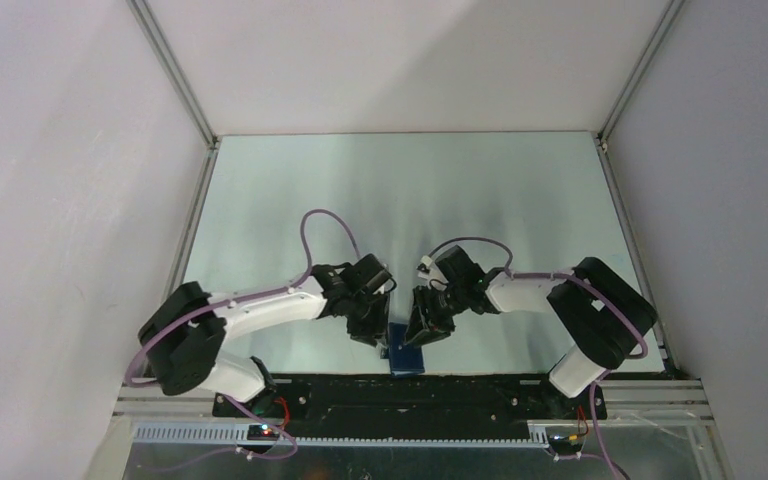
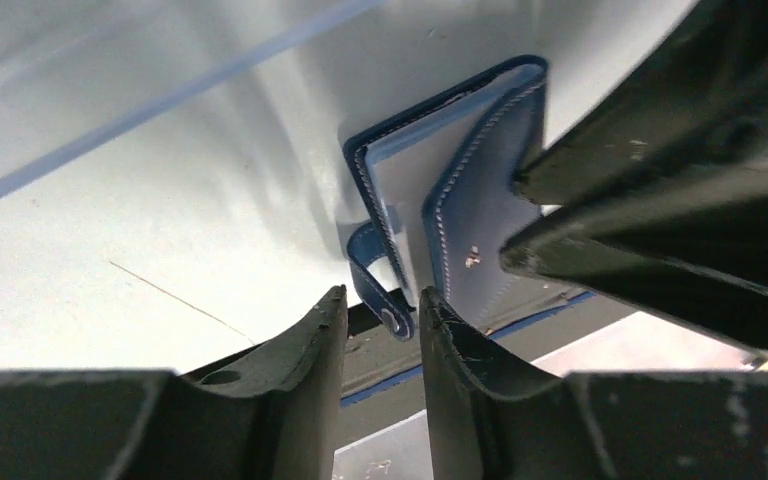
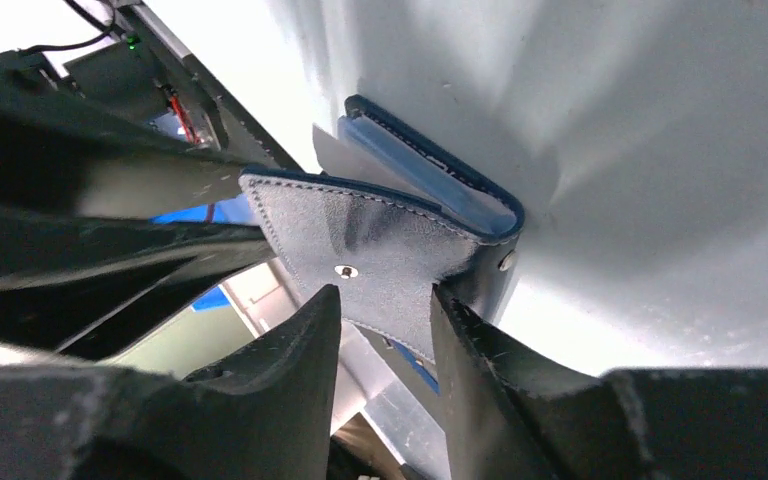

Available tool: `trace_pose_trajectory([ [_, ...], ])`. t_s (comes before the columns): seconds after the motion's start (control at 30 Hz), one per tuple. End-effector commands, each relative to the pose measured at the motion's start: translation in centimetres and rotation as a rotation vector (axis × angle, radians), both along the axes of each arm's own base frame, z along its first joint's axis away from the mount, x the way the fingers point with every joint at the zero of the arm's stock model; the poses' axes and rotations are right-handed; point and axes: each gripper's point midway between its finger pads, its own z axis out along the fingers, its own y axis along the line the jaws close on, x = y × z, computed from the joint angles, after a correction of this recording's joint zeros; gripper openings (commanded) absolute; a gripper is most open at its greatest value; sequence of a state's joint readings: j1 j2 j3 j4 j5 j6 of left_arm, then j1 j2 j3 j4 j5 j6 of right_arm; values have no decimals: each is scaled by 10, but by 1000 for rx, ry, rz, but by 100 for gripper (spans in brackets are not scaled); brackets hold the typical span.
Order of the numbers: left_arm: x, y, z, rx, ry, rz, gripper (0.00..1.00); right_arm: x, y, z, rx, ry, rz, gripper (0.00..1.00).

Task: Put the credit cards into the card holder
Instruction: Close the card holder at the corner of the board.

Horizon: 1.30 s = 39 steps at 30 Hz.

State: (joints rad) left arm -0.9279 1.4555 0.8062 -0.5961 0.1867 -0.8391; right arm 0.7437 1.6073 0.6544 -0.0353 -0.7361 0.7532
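Left claw [image 2: 380, 315]: released. Jaws stand apart with daylight between them, and the tip of the snap tab [image 2: 370, 280] sits in the gap without being pinched.

Right claw [image 3: 385, 300]: jaws partway apart, with the lower edge of the card holder's outer cover running down into the gap. Can't tell if it's actually clamped or just straddled, since the pads hide the contact. In the left wrist view its fingertips sit against the outer face of that same cover.

Card holder [image 2: 470, 215]:
- Small dark navy folding wallet, pale stitching along the edges.
- Half open, with two leaves splayed in a V and the spine on the far side from the left claw.
- Inside faces are a lighter blue, with layered slot edges visible in the right wrist view.
- Outer cover is grainy grey with a small metal stud [image 3: 345, 270] near the middle.
- The tab is a narrow navy strap curling off the near leaf, with a metal snap at its end.

Location: between the two claws, centre of the near edge of the counter [image 1: 400, 200], just ahead of the black base rail. It looks propped up on edge rather than lying flat, but the overhead view is too small to confirm that.

Both arms angle inward and meet over it, wrists close together.
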Motion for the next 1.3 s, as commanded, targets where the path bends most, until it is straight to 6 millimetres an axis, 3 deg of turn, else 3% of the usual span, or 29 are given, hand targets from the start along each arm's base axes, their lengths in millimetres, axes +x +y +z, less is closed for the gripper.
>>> trace_pose_trajectory([
  [0.0,8,-5,28,-95,-41,44,38,2,-2,-24,-120,-51,21,38],
  [0.17,3,-3,29,-112,-31,43,34,0,-5,-39,-216,-64,43,24],
  [0.4,-3,9,19,-84,-23,66,32,-1,-16,-56,-372,-119,71,23],
  [0.63,-1,17,11,-50,-38,91,14,-3,-33,-70,-533,-164,102,22],
  [0.77,0,13,9,-60,-34,89,7,-3,-35,-73,-585,-187,119,12],
  [0.97,2,4,3,-75,-19,75,1,-6,-29,-65,-564,-194,127,9],
  [1.27,0,-11,-5,-92,17,46,0,-5,-9,-37,-441,-191,113,16],
])
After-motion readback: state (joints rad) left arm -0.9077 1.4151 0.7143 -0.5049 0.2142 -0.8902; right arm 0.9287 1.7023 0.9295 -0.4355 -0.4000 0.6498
